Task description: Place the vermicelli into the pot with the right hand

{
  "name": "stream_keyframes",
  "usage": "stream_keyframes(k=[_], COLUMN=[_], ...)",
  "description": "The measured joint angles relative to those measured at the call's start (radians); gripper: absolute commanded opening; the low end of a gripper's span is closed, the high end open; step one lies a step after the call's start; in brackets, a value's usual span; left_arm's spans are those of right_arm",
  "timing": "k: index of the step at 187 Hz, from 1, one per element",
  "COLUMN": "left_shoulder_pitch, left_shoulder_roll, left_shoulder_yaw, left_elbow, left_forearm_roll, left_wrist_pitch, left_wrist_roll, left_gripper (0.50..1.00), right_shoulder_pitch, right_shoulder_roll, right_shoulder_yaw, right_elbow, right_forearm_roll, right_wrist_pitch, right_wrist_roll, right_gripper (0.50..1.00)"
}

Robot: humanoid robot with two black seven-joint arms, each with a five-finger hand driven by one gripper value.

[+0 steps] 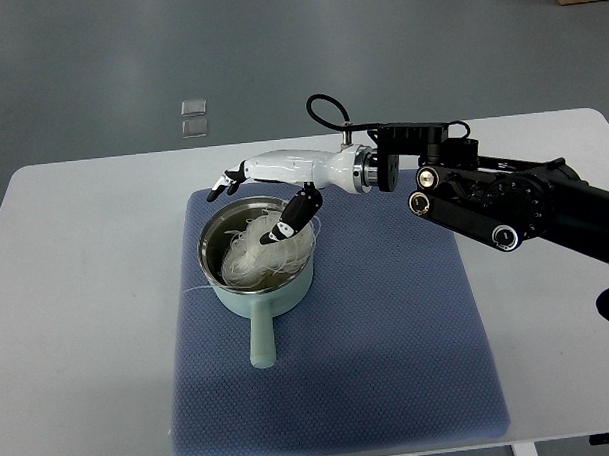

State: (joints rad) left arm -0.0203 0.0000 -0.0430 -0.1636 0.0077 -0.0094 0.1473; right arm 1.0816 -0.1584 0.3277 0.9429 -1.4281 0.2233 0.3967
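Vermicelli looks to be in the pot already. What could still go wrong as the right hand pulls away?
Strands could cling to the right hand, whose thumb reaches into the vermicelli, and get dragged out on retreat. A few strands already hang over the pot rim at the left and may slip onto the blue mat. Lifting could also nudge the pot.

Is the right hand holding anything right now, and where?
Nothing clearly: the right hand hangs over the pot, fingers spread, thumb touching the vermicelli inside.

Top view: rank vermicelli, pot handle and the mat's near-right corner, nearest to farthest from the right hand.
1. vermicelli, in the pot under the right hand.
2. pot handle, pointing toward the camera.
3. mat's near-right corner, bottom right.
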Motion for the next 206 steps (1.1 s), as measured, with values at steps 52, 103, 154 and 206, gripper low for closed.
stream_keyframes(k=[52,103,154,206], left_shoulder_pitch=[0.0,0.0,0.0,0.0], left_shoulder_roll=[0.0,0.0,0.0,0.0], left_shoulder_yaw=[0.0,0.0,0.0,0.0], left_elbow=[0.0,0.0,0.001,0.0], left_forearm_roll=[0.0,0.0,0.0,0.0], left_wrist_pitch=[0.0,0.0,0.0,0.0], left_wrist_roll=[0.0,0.0,0.0,0.0], left_gripper=[1.0,1.0,1.0,1.0], right_shoulder_pitch=[0.002,-0.071,-0.288,-0.393], right_shoulder_roll=[-0.015,-0.019,0.001,0.042], right_shoulder_yaw=[0.092,0.24,0.499,0.55], right_elbow=[0.009,0.0,-0.036,-0.095], right_forearm_roll=[0.067,0.267,0.428,0.715], right_wrist_pitch=[0.01,-0.002,-0.042,-0.186], right_wrist_roll=[0.005,0.005,0.011,0.013], right_gripper=[0.926,0.926,0.926,0.926])
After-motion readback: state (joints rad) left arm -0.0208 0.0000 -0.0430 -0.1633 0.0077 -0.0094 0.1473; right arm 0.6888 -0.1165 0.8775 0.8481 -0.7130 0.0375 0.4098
